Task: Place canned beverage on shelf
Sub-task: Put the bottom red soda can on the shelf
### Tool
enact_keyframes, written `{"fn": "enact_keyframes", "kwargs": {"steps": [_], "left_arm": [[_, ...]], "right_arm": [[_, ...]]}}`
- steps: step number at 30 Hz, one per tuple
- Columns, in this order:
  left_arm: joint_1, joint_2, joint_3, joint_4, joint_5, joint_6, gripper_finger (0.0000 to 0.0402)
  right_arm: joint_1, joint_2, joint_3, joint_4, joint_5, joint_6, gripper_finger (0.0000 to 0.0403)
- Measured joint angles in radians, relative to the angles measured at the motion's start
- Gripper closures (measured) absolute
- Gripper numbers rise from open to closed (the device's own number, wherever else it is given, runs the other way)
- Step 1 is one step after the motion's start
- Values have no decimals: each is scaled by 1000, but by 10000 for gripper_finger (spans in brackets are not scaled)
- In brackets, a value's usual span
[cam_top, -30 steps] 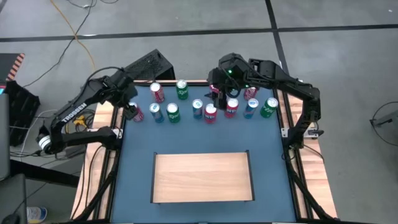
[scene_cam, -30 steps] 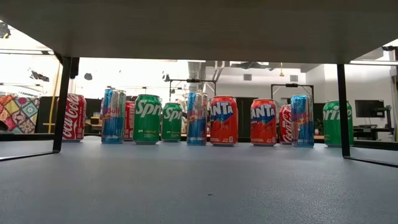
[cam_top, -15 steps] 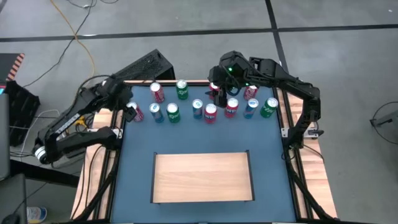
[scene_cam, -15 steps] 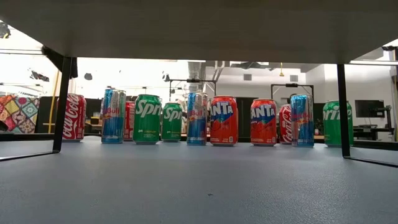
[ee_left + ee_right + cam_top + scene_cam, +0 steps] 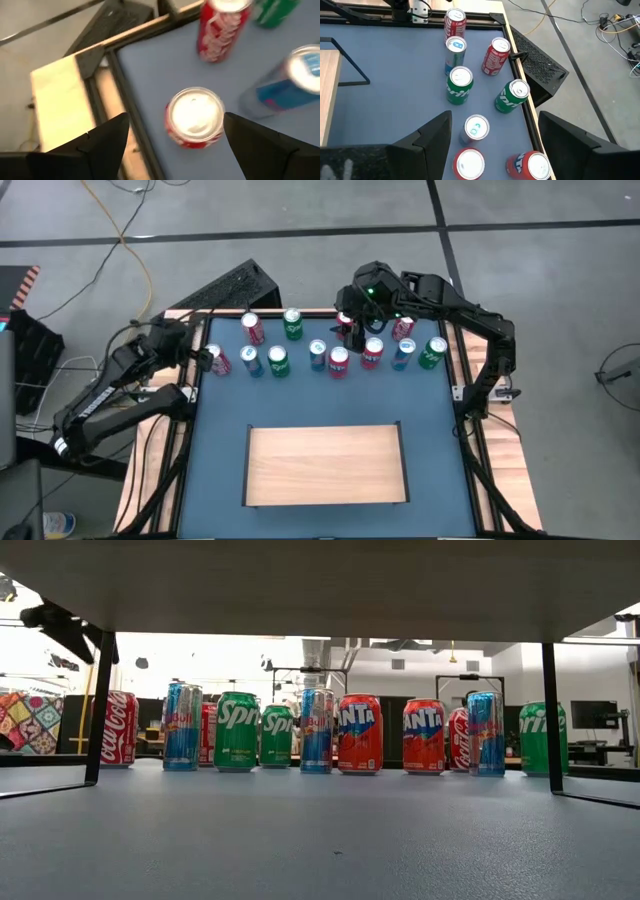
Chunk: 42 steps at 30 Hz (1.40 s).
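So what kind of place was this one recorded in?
Probably a robotics lab or workshop, not a store. The table stands on a bare concrete floor with a loose yellow cable trailing across it, and the low view shows an open room with exposed ceiling ducts and a monitor.

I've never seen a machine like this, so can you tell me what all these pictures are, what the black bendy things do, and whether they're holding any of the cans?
The black bendy things are two robot arms. Each ends in a two-finger gripper, a bit like a hand.

One picture looks straight down on the table. One sits low on the table top, looking across at the cans. The other two come from small cameras on the arms' wrists.

On the blue table stand many drink cans, red, green and blue, in a bunch at the far side. Nearer lies a pale wooden board, the shelf, with nothing on it.

The left gripper is open above a red can by the table's edge. The right gripper is open above the other cans. Neither holds anything.
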Motion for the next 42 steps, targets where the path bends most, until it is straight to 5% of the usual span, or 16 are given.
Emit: {"fn": "enact_keyframes", "kwargs": {"steps": [12, 17, 42], "left_arm": [[-117, 200, -5, -51, -49, -81, 91], [-141, 235, -5, -8, 10, -74, 90], [-142, 384, -5, -5, 14, -72, 90]], "right_arm": [[-5, 0, 0, 0, 0, 15, 121], [-5, 0, 0, 0, 0, 15, 121], [-10, 0, 0, 0, 0, 14, 121]]}}
